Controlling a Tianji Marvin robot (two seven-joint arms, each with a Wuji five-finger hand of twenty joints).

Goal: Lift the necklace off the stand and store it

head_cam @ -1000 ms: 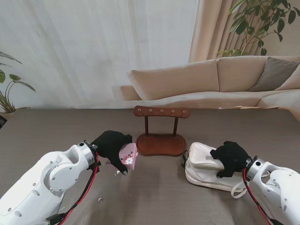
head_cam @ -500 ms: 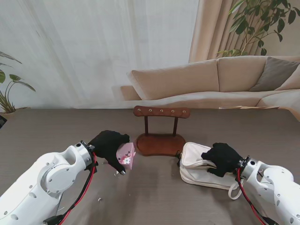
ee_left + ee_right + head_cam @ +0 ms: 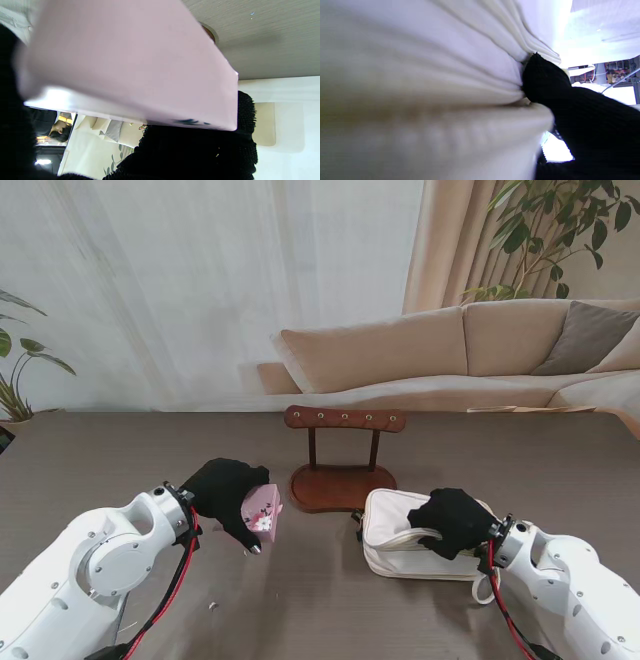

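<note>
The left hand (image 3: 228,492) grips a small pink box (image 3: 262,510), lifted and tilted. The right hand (image 3: 448,522) clutches the rim of a cream bag (image 3: 400,532) just right of the wooden stand (image 3: 343,470). No necklace shows on the stand's pegs; I cannot tell where it is, perhaps inside the box. To store well, hold the bag's mouth wide and steady, bring the box over it and lower gently.

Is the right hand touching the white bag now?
Touching. In the stand's view the right hand lies on the white bag; the right wrist view shows a black finger pressed into its cream fabric.
</note>
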